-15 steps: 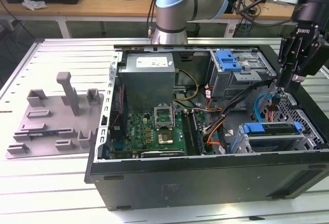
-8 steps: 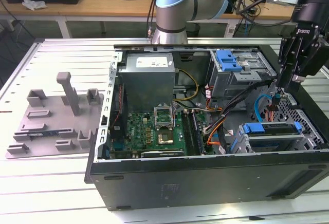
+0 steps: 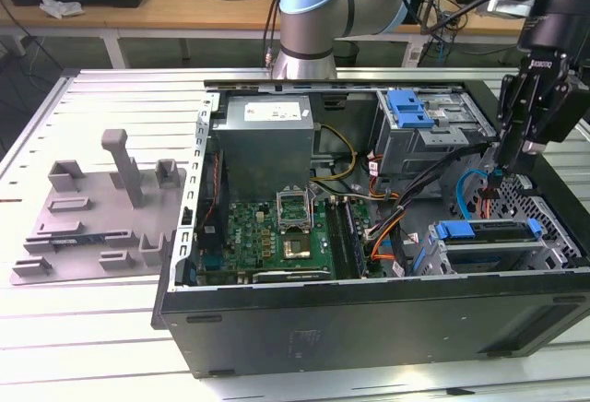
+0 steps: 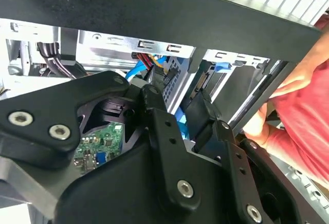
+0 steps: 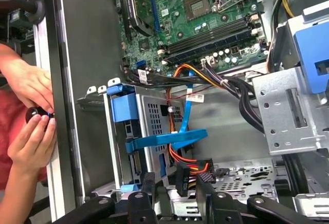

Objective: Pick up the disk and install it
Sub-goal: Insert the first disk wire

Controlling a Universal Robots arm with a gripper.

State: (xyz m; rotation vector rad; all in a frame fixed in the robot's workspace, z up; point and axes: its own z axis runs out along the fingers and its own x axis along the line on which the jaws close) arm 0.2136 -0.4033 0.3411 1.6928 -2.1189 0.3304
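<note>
The disk (image 3: 489,232), silver in a blue bracket, lies in the drive cage at the case's corner on the exterior view's right, near the front wall. In the first wrist view the disk (image 5: 125,108) shows its blue bracket edge inside the perforated cage. My gripper (image 3: 501,173) hangs just above and behind that cage, over the blue and orange cables. Its black fingers (image 5: 149,185) stand apart in both wrist views, with a cable connector clamped between them. The black cable connector (image 5: 193,171) is held in the gripper (image 5: 177,185). The gripper (image 4: 180,106) points into the case.
The open computer case (image 3: 277,324) holds a green motherboard (image 3: 277,231), a power supply (image 3: 267,135) and an upper bay with a blue latch (image 3: 410,107). A grey fixture (image 3: 101,213) lies to the exterior view's left. A person's hands (image 5: 28,111) rest at the case wall.
</note>
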